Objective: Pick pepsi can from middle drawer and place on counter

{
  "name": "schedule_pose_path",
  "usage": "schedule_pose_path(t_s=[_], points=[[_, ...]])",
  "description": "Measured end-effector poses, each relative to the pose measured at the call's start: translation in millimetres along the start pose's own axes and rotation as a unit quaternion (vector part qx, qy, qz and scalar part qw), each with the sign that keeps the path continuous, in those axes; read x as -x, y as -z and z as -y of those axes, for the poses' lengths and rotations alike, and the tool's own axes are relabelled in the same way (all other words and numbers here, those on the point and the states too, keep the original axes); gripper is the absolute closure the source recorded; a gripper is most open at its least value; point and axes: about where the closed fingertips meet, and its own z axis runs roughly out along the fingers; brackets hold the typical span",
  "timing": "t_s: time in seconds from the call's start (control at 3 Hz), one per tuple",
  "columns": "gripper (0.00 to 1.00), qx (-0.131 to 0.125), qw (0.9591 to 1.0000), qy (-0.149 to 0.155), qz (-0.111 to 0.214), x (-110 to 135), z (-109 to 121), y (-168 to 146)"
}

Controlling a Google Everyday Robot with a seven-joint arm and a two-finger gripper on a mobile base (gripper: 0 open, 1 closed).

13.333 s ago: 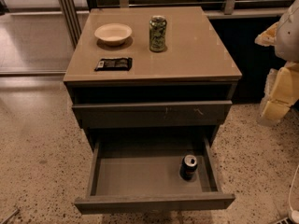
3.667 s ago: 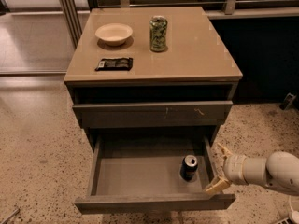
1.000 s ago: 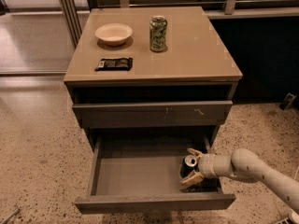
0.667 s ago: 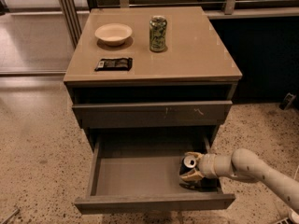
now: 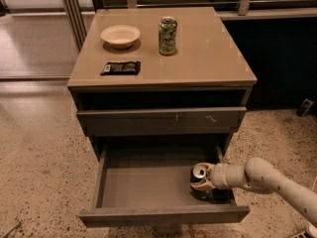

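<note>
Tool [image 5: 200,179] prob. gripping 1 pepsi can [image 5: 199,171] in middle drawer [image 5: 143,186], 1 green can [image 5: 168,35], 1 bowl [image 5: 120,35] on counter [image 5: 208,53]

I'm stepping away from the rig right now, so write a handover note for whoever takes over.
Gripper: inside the open middle drawer, at the pepsi can near the drawer's right front corner; grip not confirmable.
Counter: holds a bowl, a green can and a dark packet.
Done: arm has reached the can.
Left: lift the can out and set it on the counter.
</note>
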Motion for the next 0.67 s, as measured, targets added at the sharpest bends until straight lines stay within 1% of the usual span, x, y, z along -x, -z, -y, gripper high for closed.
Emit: schedule_pose_path(t_s=[0.33,0.67], points=[[1.0,0.03,0.9995,0.013,0.001,26.2,-6.3,10.1],[1.0,0.065,0.9975,0.028,-0.008,76.3,-9.6,34.7]])
